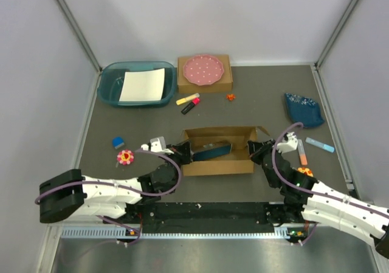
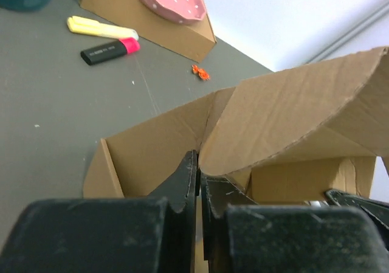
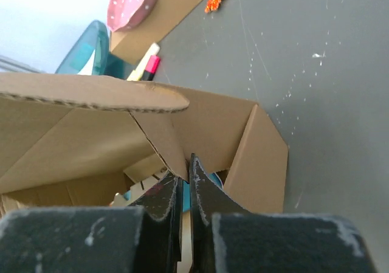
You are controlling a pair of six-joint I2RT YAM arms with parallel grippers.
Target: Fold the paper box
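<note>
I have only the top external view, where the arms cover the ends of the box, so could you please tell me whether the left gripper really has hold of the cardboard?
Observer: Yes. In the left wrist view the left gripper is shut, with a thin edge of the paper box pinched between its jaws.
Operator: Thank you. And the right one, please?
Observer: In the right wrist view the right gripper is shut too, and a strip of cardboard wall shows between its jaws.
Operator: Is any flap bending?
Observer: The flap above the left gripper bows in a curve instead of lying flat.
</note>
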